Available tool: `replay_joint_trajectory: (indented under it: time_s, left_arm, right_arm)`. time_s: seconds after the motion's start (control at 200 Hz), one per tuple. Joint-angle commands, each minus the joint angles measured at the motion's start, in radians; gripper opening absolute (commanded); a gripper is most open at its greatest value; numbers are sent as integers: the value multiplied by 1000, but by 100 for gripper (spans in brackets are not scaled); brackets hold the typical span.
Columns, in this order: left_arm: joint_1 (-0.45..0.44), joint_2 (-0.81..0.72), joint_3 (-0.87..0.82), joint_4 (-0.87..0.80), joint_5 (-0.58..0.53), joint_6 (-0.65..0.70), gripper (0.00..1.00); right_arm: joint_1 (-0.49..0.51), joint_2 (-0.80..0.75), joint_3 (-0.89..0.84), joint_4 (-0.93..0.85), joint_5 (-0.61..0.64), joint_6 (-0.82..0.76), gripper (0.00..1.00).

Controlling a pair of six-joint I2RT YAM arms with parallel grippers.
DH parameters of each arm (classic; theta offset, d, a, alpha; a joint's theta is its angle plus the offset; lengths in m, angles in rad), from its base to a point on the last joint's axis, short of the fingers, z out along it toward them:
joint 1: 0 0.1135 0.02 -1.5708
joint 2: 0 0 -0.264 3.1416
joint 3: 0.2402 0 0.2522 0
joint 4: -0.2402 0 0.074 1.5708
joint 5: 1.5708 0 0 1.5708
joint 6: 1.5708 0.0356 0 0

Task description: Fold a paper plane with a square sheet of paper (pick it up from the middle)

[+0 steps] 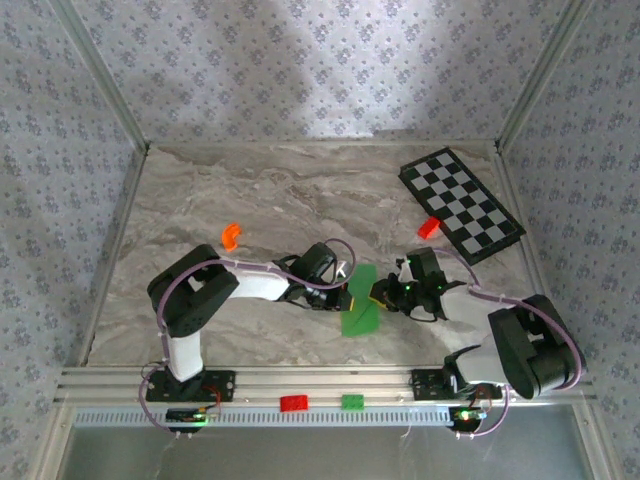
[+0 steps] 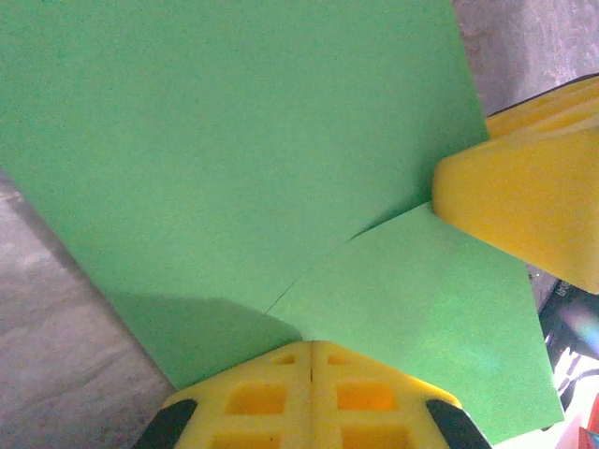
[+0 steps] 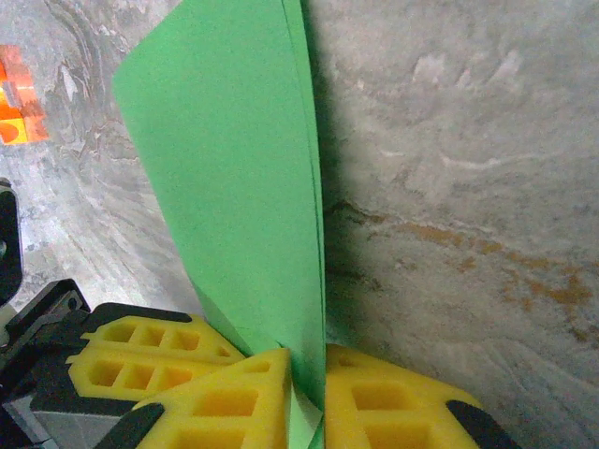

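Note:
The square sheet of paper [image 1: 360, 305], bright green, is held up off the marble table between my two grippers near the table's middle front. It is partly folded: the left wrist view shows a broad green face [image 2: 234, 140] with a flap lapping over it along a slanted edge. My left gripper [image 1: 349, 289] [image 2: 312, 344] is shut on the sheet's edge. My right gripper [image 1: 379, 294] [image 3: 309, 374] is closing on the sheet [image 3: 234, 168], which stands edge-on and layered between its yellow fingers. The two grippers' fingers almost touch.
A black-and-white checkered board [image 1: 462, 203] lies at the back right, a red brick [image 1: 428, 227] by its near edge. An orange piece [image 1: 231, 235] sits left of centre. A red brick [image 1: 294, 403] and a green brick [image 1: 352, 402] rest on the front rail.

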Motion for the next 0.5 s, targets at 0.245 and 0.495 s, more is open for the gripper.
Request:
replay_joint_trajectory:
  time_s: [0.245, 0.495]
  left_arm:
    - [-3, -75, -17, 3, 2, -3, 7]
    - [1, -271, -64, -62, -154, 31, 12]
  right_arm:
    - [-11, -6, -7, 19, -34, -24, 9]
    - [-7, -100, 67, -118, 18, -53, 8]
